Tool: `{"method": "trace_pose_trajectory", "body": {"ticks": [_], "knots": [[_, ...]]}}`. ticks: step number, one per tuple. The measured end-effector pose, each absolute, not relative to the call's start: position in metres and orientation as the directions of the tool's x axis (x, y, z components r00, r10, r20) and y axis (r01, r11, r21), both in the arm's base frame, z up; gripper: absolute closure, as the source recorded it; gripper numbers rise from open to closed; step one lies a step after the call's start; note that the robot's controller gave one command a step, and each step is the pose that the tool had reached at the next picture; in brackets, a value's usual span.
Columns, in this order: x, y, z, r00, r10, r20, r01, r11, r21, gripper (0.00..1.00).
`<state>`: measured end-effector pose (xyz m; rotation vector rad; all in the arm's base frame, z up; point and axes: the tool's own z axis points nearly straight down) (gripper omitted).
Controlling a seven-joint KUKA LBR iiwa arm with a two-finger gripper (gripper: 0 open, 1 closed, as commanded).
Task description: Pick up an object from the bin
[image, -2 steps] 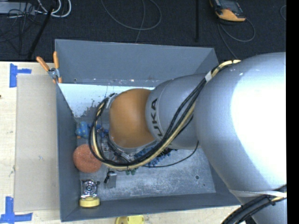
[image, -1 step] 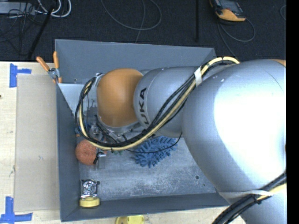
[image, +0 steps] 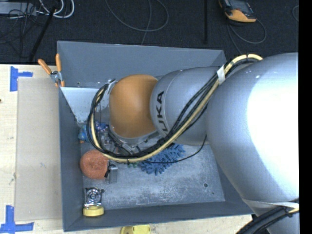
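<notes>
Looking into the grey bin (image: 146, 57), we see a rust-brown ball (image: 94, 165) lower left, perhaps touching the gripper (image: 112, 172) (open or closed, we cannot tell); a blue fuzzy thing (image: 161, 164) lies at centre; cables (image: 141, 6) cross the dark floor (image: 185, 28) above.

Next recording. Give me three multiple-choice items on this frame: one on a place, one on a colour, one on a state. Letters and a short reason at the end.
1. Where in the bin does the small yellow-and-metal thing lie?
A. lower-left corner in the view
B. upper-right corner
C. dead centre

2. What colour is the fuzzy thing poking out from under the arm?
A. green
B. blue
C. white

3. How does the arm stand?
A. wholly outside the bin
B. reaching down into the bin
C. lying on the floor beside the bin

Key: 1 A, it sits by the left wall near the front edge. 2 B, its fringed edge is plainly blue. 3 B, the orange cover hangs inside the walls.
</notes>
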<state>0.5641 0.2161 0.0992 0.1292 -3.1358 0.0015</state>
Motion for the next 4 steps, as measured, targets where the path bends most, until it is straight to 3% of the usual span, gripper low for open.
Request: {"method": "trace_pose_trajectory", "body": {"ticks": [1,2,3,4], "knots": [[0.580,0.215,0.100,-0.995,-0.103,-0.001,-0.103,0.995,0.001,0.00],[0.597,0.235,0.074,-0.999,-0.040,0.002,-0.040,0.999,-0.001,1.00],[0.597,0.235,0.074,-0.999,-0.039,0.002,-0.039,0.999,-0.001,1.00],[0.620,0.216,0.182,-0.999,-0.036,-0.002,-0.036,0.999,0.001,1.00]]}}
